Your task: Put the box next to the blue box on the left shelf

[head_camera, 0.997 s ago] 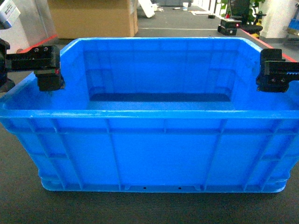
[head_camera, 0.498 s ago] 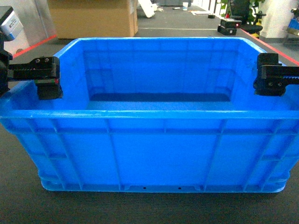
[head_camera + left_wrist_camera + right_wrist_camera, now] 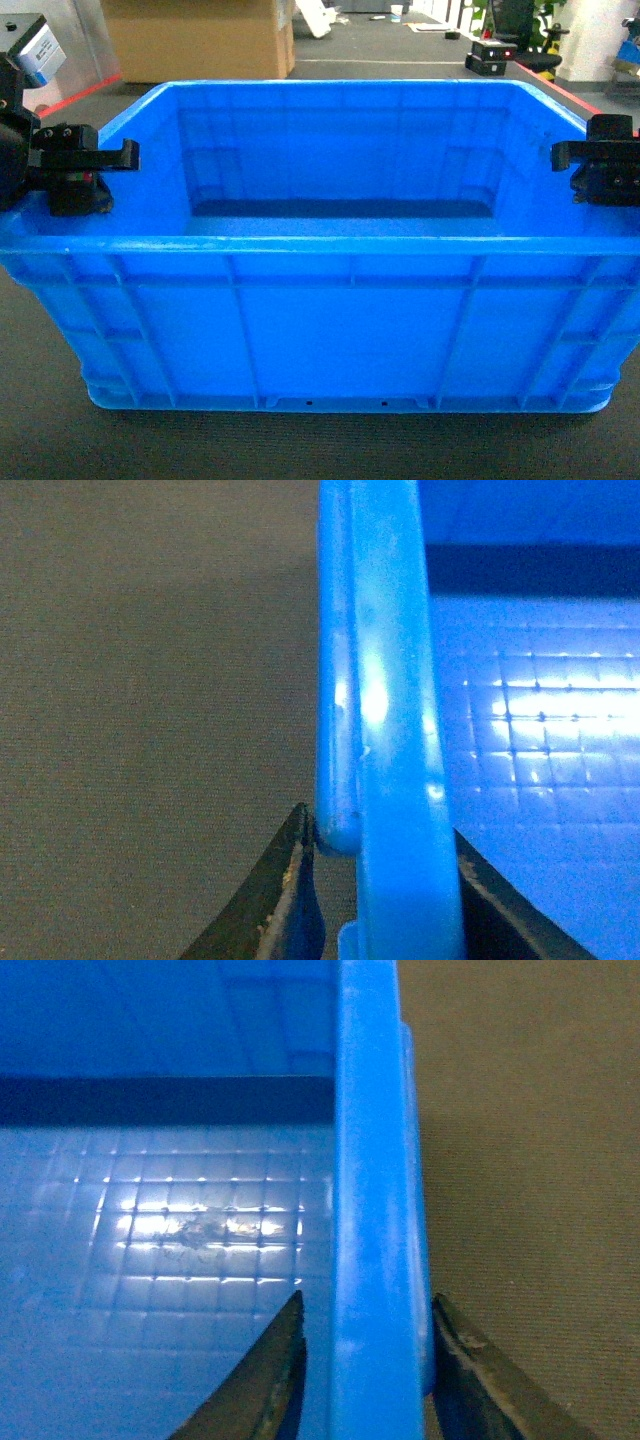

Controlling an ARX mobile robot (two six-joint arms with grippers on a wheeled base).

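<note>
- From the head view we see the whole blue crate (image 3: 320, 250) standing on dark grey carpeted floor (image 3: 320, 445), close in front of us, with its ribbed near wall and two small notches in the bottom edge.
- That view puts the left claw (image 3: 70, 175) at the crate's left rim and the right claw (image 3: 605, 172) at its right rim, but not how they grip.
- The left wrist view supplies this: the left claw (image 3: 385, 880) straddles the thick rim, one finger outside, one inside, narrow about it.
- In the right wrist view the right claw (image 3: 365, 1370) likewise straddles the right rim, fingers close on both sides; whether they press it we cannot tell.
- Only the wrist views show the gridded crate floor.
- A cardboard box (image 3: 200, 38) behind is cut off at the top.
- No roller rack shows in any view.
</note>
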